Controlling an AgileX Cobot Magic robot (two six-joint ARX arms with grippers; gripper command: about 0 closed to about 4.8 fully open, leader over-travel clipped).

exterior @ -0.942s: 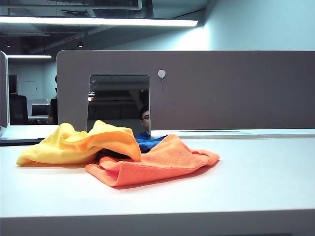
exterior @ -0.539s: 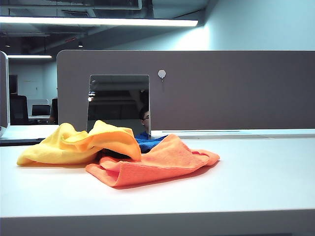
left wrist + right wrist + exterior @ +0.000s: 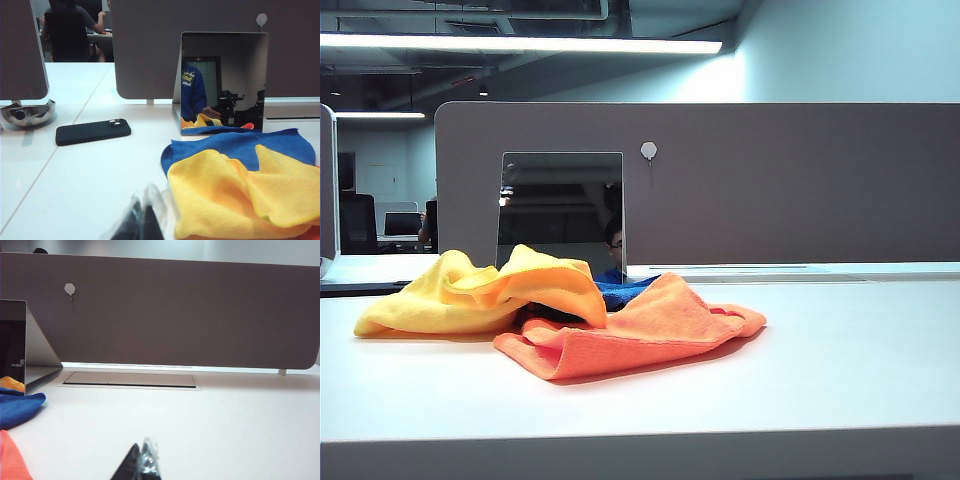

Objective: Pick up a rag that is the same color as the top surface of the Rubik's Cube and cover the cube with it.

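The yellow rag (image 3: 480,290) lies crumpled at the left of the table, its edge draped over the orange cloth (image 3: 640,330). In the left wrist view the rag (image 3: 235,195) rests on the blue cloth (image 3: 235,145). The Rubik's Cube is hidden in every view. My left gripper (image 3: 142,220) is shut and empty, held well above the table, left of the rag. Out over bare table to the right of the cloths, my right gripper (image 3: 141,462) is shut with nothing in it. Neither gripper appears in the exterior view.
A small mirror (image 3: 560,210) stands in front of the grey partition (image 3: 770,180) behind the cloths. A black phone (image 3: 92,131) and a monitor foot (image 3: 25,112) lie left of the pile. A cable hatch (image 3: 130,379) sits flush near the partition.
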